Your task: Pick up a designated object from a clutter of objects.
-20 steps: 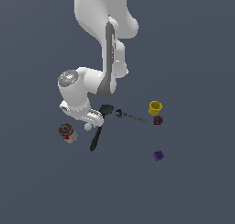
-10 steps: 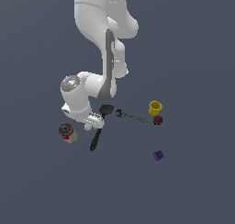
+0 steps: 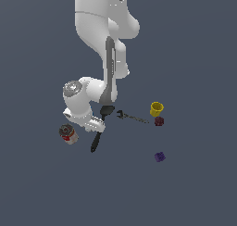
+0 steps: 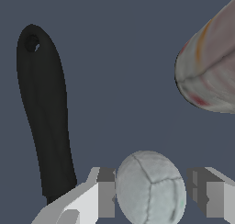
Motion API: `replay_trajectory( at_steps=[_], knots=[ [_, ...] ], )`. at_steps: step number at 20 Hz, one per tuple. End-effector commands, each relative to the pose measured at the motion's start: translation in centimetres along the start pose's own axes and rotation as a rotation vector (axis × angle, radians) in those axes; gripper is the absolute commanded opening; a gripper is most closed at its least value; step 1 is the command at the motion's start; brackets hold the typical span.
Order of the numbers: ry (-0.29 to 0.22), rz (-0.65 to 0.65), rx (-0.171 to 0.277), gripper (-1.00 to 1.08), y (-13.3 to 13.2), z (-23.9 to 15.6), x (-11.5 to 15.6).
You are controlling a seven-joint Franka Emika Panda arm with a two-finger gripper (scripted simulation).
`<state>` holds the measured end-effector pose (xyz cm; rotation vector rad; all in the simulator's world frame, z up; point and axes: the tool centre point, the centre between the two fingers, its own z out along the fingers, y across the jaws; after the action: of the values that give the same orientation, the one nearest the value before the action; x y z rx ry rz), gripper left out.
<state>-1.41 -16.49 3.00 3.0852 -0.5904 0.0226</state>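
The tool (image 4: 151,198) is standing wide, straddling the tiny white stitched ball (image 4: 150,189), which is sitting centred between its fingers (image 4: 106,196), gaps both sides.

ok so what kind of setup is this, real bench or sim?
Looks like a simulator render: a flat, featureless grey floor, no walls or furniture, and flat-shaded props such as the yellow cup and purple block scattered around one white arm.

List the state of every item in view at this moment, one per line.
Small white stitched ball: between the tool's fingers, gaps both sides.
Tool: open, straddling the ball.
Black spatula: lying flat.
Red-labelled can: upright.
Yellow cup: upright.
Grey wrench: flat.
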Motion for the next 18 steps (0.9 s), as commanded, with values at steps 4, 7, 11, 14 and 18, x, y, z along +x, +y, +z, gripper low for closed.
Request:
replay_trajectory(
  at_steps=[4,7,11,14,18],
  knots=[
    [-0.015,0.0,-0.002,-1.0,0.0,0.9,-0.5],
    [-0.015,0.0,-0.002,-1.0,0.0,0.9,-0.5],
    [0.003,0.001,0.0,-1.0,0.0,0.1,0.1],
    [0.003,0.001,0.0,-1.0,-0.1,-0.3,0.1],
    [0.002,0.001,0.0,-1.0,-0.3,-1.4,-0.1]
  ],
)
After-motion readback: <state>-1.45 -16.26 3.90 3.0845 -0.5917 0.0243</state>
